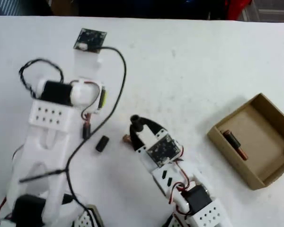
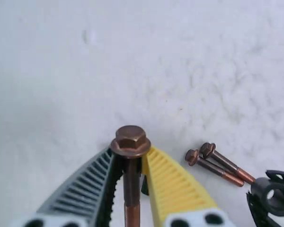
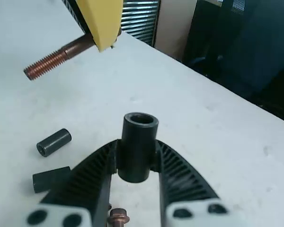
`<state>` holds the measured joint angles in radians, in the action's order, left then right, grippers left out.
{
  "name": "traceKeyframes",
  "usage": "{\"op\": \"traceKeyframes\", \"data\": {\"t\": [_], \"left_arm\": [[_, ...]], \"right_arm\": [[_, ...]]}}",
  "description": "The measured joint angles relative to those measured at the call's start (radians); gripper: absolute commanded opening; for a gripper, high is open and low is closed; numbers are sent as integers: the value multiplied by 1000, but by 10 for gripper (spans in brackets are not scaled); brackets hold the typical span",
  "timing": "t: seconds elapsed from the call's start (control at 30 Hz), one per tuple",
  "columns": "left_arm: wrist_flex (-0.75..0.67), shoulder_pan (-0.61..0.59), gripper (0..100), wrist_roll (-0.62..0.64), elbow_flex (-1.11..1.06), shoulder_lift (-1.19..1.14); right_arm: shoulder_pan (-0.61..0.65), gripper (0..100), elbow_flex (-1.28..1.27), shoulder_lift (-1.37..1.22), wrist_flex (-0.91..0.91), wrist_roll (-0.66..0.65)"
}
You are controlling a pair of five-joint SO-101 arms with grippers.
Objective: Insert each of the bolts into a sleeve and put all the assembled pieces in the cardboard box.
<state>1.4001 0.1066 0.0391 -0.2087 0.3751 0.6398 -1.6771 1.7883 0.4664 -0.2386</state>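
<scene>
Copper-coloured metal hex-head bolt (image 2: 129, 143) sits pinched in the left gripper (image 2: 130, 158) — the grey jaw and the yellow jaw are drawn in almost together on the shank just under the head. The head pokes out past the jaw tips and the shank runs back between them. Its threaded end sticks out behind the yellow jaw, clear of the white table (image 1: 189, 61). Off the yellow jaw's outer side, near it but apart, two loose bolts (image 2: 217, 164) of the same copper colour lie side by side on the table.

The right gripper (image 3: 137, 147) has its two black ribbed jaws closed to a narrow gap around a short black cylindrical sleeve (image 3: 141, 126), which stands crosswise between the jaw tips with its open bore end clear of them. The held bolt hangs ahead of and above these black jaws, apart from the sleeve. Beside one black jaw two loose sleeves (image 3: 54, 142), also black, lie on their sides on the table, near each other. A copper bolt head shows below, between the jaw bases.

The open brown cardboard box (image 1: 270, 108) stands well apart from both pairs of jaws, out to the right gripper's side — one assembled piece (image 1: 234, 144), a black sleeve on a copper bolt, lies inside it near a wall
</scene>
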Motion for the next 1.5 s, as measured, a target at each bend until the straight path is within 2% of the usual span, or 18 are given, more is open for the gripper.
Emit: {"op": "traceKeyframes", "data": {"t": [0.33, 0.47, 0.57, 0.97, 1.2, 1.5], "left_arm": [[-396, 51, 21, -2, -365, 411], [-552, 48, 21, -2, -491, 566], [-618, 49, 21, -2, -554, 666], [-629, 48, 21, -2, -580, 953], [-519, 54, 21, 129, -582, 1030], [-511, 210, 22, 144, -700, 1086]], "right_arm": [[2, 16, 0, 0, -64, 178], [60, 16, 0, 0, -100, 193], [114, 16, 0, 0, -114, 193], [236, 16, 0, 0, -114, 195], [253, 16, 0, 0, -114, 195], [253, 16, -5, 0, -114, 195]]}}
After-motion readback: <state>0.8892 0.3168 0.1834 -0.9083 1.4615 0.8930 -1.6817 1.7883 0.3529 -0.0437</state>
